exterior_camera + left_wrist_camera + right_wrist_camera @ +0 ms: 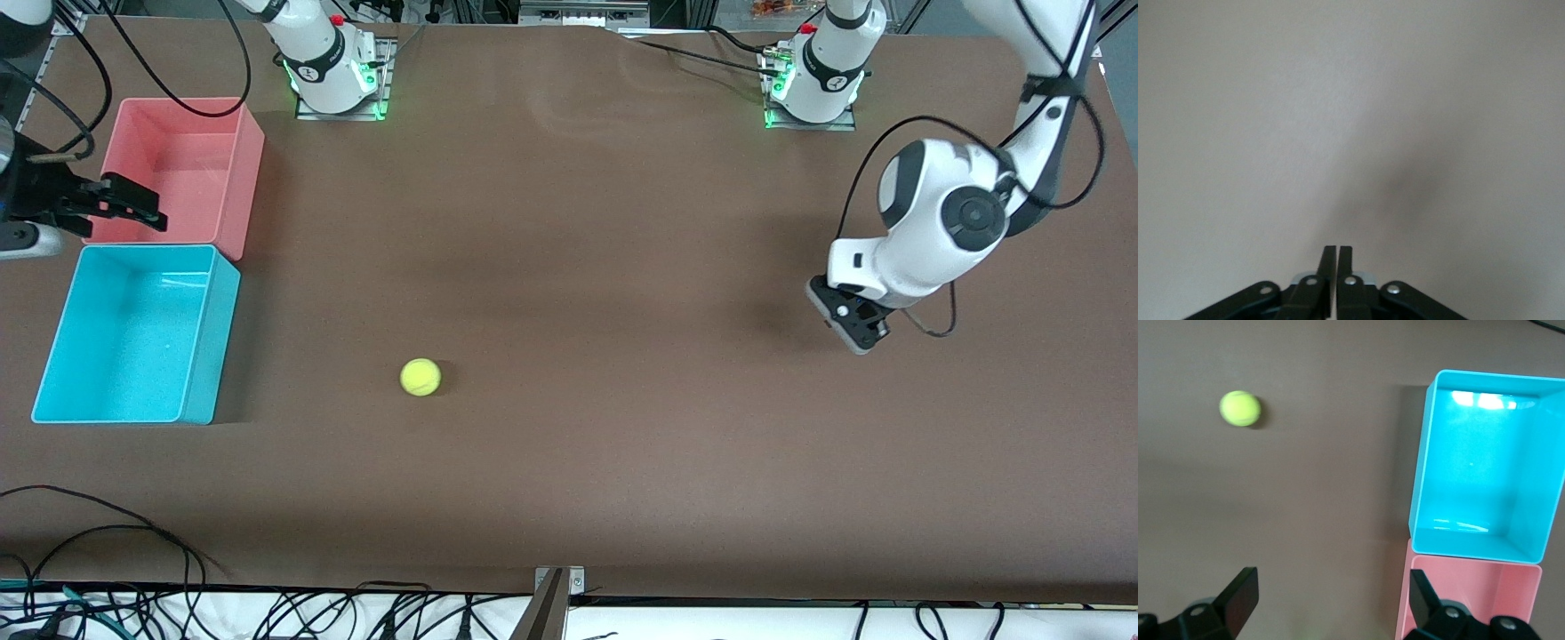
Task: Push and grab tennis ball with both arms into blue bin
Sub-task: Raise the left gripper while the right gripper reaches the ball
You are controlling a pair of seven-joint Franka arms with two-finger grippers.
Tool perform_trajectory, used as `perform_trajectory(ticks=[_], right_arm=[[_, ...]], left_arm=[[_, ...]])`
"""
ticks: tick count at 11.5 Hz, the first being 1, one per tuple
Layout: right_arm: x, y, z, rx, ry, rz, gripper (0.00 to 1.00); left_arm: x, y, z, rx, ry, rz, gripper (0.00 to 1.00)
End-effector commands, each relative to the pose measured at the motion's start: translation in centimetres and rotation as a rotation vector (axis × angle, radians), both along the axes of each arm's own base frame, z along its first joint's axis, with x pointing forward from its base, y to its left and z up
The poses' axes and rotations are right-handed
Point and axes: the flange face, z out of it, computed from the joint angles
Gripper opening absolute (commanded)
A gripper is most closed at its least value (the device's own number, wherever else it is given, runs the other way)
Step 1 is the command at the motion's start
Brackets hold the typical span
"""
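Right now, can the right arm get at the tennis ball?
Probably yes. The right tool hangs open over the pink bin; only bare table separates it from the tennis ball, beside the blue bin.

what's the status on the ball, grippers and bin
Left gripper shut, low over bare table. Right gripper open over pink bin. Tennis ball loose on table, beside blue bin. Path clear.

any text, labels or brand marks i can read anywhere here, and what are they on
None can be read.
Tennis ball: no lettering shows in any view.
Blue bin and pink bin: plain walls, no labels.
Small dark marks on the two arm bases: too small to read.
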Motion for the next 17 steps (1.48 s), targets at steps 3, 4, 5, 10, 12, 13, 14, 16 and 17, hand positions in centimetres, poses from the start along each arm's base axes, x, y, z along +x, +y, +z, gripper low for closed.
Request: perform_trajectory(ticks=[3, 4, 5, 10, 12, 13, 14, 16, 17], right_arm=[[0.5, 2.3, -0.6, 0.001, 0.012, 0.039, 1.0], [0.6, 2.4, -0.6, 0.001, 0.007, 0.037, 1.0], [0.6, 2.4, -0.7, 0.002, 0.007, 0.034, 1.0], [4.0, 5.3, -5.7, -0.025, -0.006, 0.082, 1.0], [5.3, 5.8, -8.2, -0.029, -0.012, 0.124, 1.0], [5.9, 6.0, -9.1, -0.028, -0.015, 0.139, 1.0], [6.7, 6.1, -10.7, -0.034, -0.018, 0.145, 1.0], [8.3, 5.9, -13.0, -0.036, -0.048, 0.208, 1.0], [9.9, 5.7, -14.4, -0.041, -0.087, 0.248, 1.0]], left_arm=[[-3.3, 4.4, 7.5, 0.038, -0.011, 0.057, 1.0], [-3.7, 4.6, 8.3, 0.038, -0.023, 0.062, 1.0], [-4.0, 5.5, 8.1, 0.038, -0.018, 0.085, 1.0], [-4.4, 7.0, 10.6, 0.031, -0.073, 0.122, 1.0], [-5.3, 7.5, 13.1, 0.034, -0.058, 0.217, 1.0], [-5.7, 7.5, 14.5, 0.033, -0.057, 0.309, 1.0], [-6.2, 7.5, 15.5, 0.036, -0.044, 0.409, 1.0], [-6.3, 8.6, 17.6, 0.051, -0.028, 0.55, 1.0], [-6.3, 8.8, 18.7, 0.077, -0.031, 0.547, 1.0]])
